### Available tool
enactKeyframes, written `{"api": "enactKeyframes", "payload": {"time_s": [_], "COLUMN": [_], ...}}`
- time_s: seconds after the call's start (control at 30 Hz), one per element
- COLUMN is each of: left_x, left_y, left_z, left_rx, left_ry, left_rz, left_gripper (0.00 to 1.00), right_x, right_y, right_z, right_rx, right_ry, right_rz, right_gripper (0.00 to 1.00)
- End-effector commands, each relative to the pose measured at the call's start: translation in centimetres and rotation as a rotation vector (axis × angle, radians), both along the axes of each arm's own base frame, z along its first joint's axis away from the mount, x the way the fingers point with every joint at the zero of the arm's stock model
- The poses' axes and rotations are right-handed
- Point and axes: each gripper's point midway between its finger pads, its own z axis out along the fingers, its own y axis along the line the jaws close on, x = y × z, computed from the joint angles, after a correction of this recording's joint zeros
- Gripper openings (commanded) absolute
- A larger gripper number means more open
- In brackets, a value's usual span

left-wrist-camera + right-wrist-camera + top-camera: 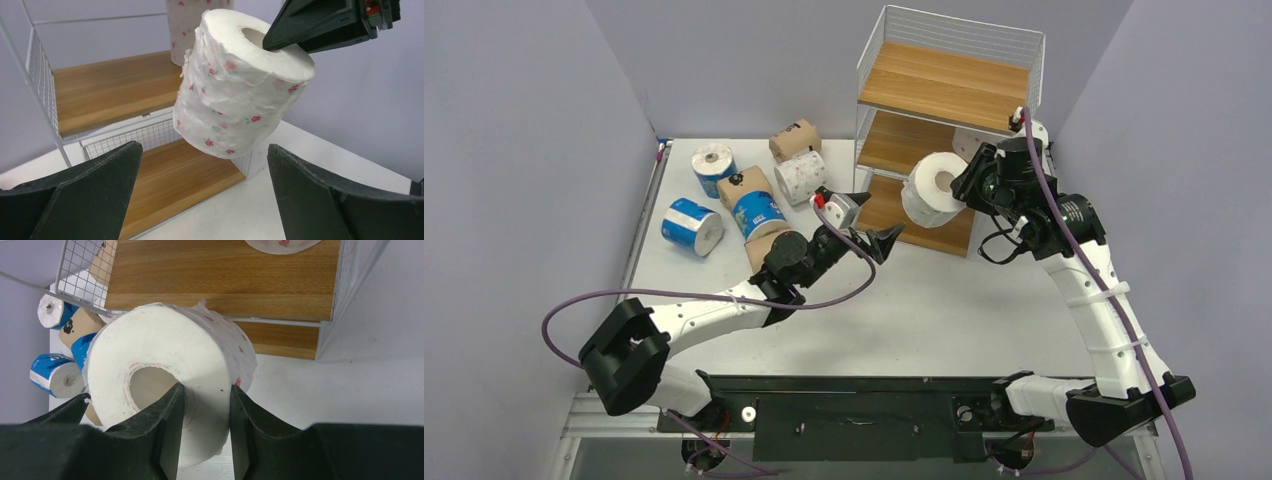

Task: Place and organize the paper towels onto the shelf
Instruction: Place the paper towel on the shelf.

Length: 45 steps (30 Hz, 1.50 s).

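Right gripper (959, 188), from above, is clamped on the white pink-dotted roll (932, 190), held clear of the desk (944, 310) before the shelf (944, 85); my left gripper (876, 222) gapes empty. From the left wrist its wrap looks crumpled, so I judge it light, soft, squashy. From the right wrist, one finger sits in the core, one outside: that wall pinch suits it.
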Motion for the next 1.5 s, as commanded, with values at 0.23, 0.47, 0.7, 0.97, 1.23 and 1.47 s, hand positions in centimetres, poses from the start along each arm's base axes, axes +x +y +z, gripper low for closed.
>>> {"api": "enactKeyframes", "payload": {"time_s": [0.23, 0.47, 0.7, 0.97, 1.23, 1.47], "left_x": [0.1, 1.4, 3.6, 6.1, 7.7, 9.4], "left_y": [-2.6, -4.5, -5.2, -5.9, -6.5, -6.3], "left_z": [4.8, 4.3, 4.3, 3.8, 3.1, 3.1], "left_rx": [-0.03, -0.03, -0.033, -0.038, -0.056, -0.067], "left_ry": [-0.255, -0.249, -0.249, -0.228, -0.195, -0.171], "left_rz": [-0.076, -0.085, -0.018, 0.052, 0.063, 0.099], "left_gripper": [0.96, 0.96, 0.96, 0.96, 0.96, 0.97], "right_x": [1.7, 2.6, 3.4, 4.1, 4.6, 5.0], "right_y": [-0.2, 0.4, 0.7, 1.0, 1.0, 1.2], "right_z": [5.8, 6.0, 6.0, 5.8, 6.2, 6.2], "right_rx": [0.118, 0.146, 0.16, 0.165, 0.175, 0.182], "right_ry": [-0.161, -0.161, -0.166, -0.163, -0.177, -0.175], "right_rz": [-0.054, -0.053, -0.055, -0.055, -0.059, -0.055], "right_gripper": [0.24, 0.24, 0.23, 0.24, 0.25, 0.36]}}
